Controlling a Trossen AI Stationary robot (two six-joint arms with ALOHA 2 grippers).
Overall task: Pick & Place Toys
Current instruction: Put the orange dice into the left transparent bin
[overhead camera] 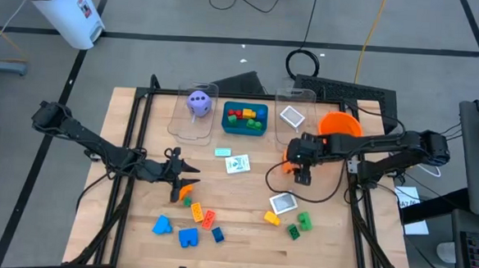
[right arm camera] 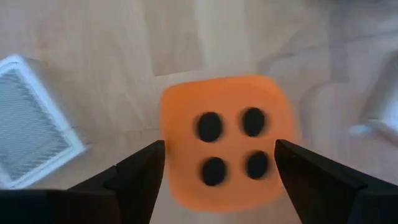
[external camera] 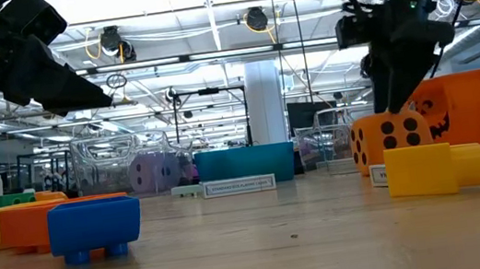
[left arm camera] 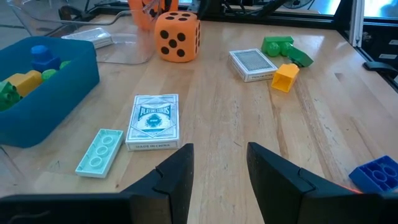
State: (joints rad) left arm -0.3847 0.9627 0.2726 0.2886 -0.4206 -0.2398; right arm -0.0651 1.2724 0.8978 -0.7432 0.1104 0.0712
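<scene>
**Spotter:** Where's the orange die (right arm camera: 227, 142)?

**Me:** On the surface (overhead camera: 242, 233) just beside the orange bowl (overhead camera: 341, 124), directly under my right claw (right arm camera: 219, 171), whose fingers are spread wide on either side of it, not gripping. It looks light and probably squashy, so I'd pinch two flat opposite faces. It's a cube with no long axis, four dots up. The left claw (left arm camera: 219, 163) waits partly open, empty.
</scene>
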